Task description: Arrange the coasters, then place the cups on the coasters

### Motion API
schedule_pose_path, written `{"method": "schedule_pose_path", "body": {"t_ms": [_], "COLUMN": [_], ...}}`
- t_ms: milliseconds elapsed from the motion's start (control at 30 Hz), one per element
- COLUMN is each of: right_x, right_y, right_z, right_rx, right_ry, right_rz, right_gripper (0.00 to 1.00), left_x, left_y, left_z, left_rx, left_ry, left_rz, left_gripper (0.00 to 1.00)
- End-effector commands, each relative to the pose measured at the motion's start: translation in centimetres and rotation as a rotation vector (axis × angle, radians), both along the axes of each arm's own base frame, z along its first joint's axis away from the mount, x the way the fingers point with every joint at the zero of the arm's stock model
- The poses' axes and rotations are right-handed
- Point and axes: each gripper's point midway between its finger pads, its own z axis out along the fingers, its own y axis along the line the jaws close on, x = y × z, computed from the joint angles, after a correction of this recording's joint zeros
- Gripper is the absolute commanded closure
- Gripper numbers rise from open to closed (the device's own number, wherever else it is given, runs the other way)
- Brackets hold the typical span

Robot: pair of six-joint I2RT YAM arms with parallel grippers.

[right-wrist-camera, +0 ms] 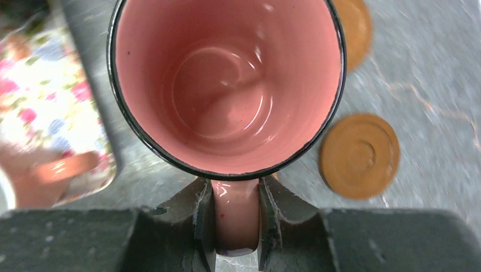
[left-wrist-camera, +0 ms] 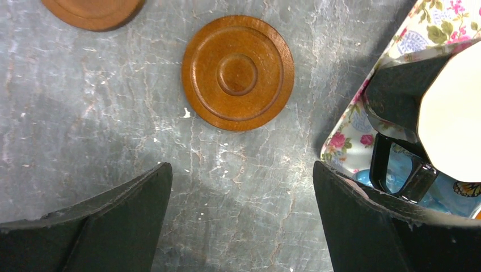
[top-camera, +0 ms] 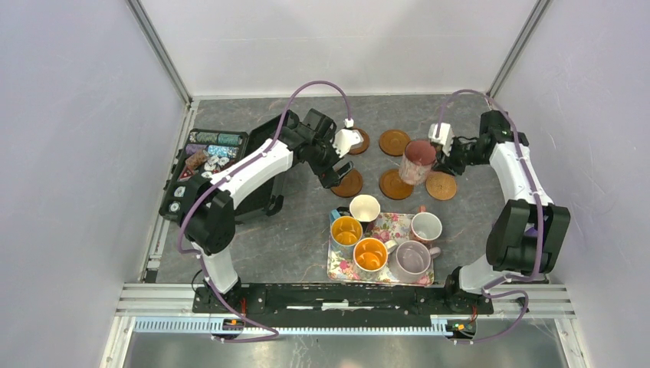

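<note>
Right gripper (right-wrist-camera: 235,218) is clamped on the pink mug (right-wrist-camera: 227,90) by its handle; left gripper (left-wrist-camera: 241,221) gapes, holding nothing.
The mug sits just past the right fingertips, among the coasters (top-camera: 441,185), mouth up, handle pointing back between them. The floral tray (top-camera: 400,224) carries five more mugs (top-camera: 371,254).

A grey marbled table (top-camera: 306,230) holds six brown coasters (top-camera: 394,142) loosely grouped across the far middle, a floral tray (top-camera: 395,225) at the near middle, and an open black case (top-camera: 254,139) on the left.
</note>
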Motion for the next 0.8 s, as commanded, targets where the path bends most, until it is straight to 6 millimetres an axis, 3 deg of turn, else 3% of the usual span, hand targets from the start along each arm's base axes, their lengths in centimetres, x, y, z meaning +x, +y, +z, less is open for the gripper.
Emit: {"method": "schedule_pose_path", "body": {"t_ms": [0,167,400,500,767], "right_x": [6.9,10.1,12.1,11.8,11.9], "right_y": [-2.3,-7.6,-14.1,-15.4,-15.1], "right_z": [6.4,6.7,5.9,5.6,5.1], "right_rx": [0.181,0.150,0.166,0.195,0.253], "right_ry": [-0.194,-0.232,-0.244,-0.263,-0.309], "right_rz": [-0.409,-0.716,-1.058,-1.187,-1.323], "right_gripper": [1.00,1.00,1.00,1.00,1.00], "left_x": [2.2,2.6,2.9,3.1,3.4], "left_y": [-1.4,-1.6,-1.6,-1.6,-2.0], "left_z": [5.1,6.1,6.0,6.1,5.6], "left_rx": [-0.100,-0.113,-0.112,-0.111,-0.116], "left_ry": [-0.120,-0.146,-0.155,-0.161,-0.148], "left_rz": [0.046,0.046,0.061,0.067,0.070], "left_gripper": [0.00,0.00,0.00,0.00,0.00]}}
